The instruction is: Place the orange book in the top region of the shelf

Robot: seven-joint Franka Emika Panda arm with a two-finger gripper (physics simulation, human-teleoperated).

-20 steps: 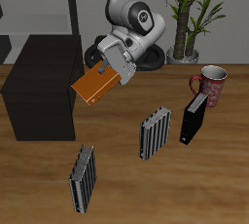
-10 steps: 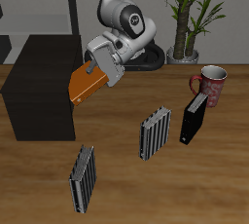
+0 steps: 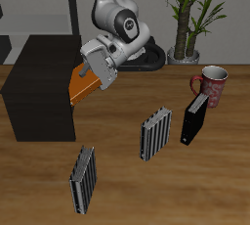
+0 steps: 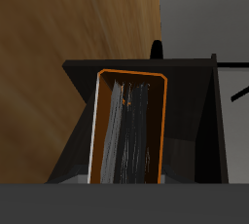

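I have the arm bent forward from its base and leaning toward the shelf (image 3: 39, 87), the wrist rolled so the gripper (image 3: 96, 67) points down and sideways at the shelf's near upper corner. The gripper is clamped on the orange book (image 3: 82, 84), which hangs tilted in the air, its leading end already inside the shelf's open side; from the exterior view I cannot tell whether it touches. The book is off the table, not yet released inside the shelf.

Through the wrist camera I look straight along the book (image 4: 129, 130): orange covers framing pale grey page edges, with the shelf (image 4: 190, 101) dark behind it and the brown table (image 4: 49, 62) beyond.

The table (image 3: 117, 185) is brown wood grain. Away from the shelf toward the table's front edge stands a grey striped book (image 3: 84, 180), upright. Another striped book (image 3: 155, 134) stands farther from the shelf, and beyond that a black book (image 3: 195, 119), also upright. Just behind the black book is a red patterned mug (image 3: 212, 85). A potted plant (image 3: 187, 19) stands at the back, well apart from the shelf. Behind the shelf, a pale grey rack (image 3: 39, 4) rises against a light wall.
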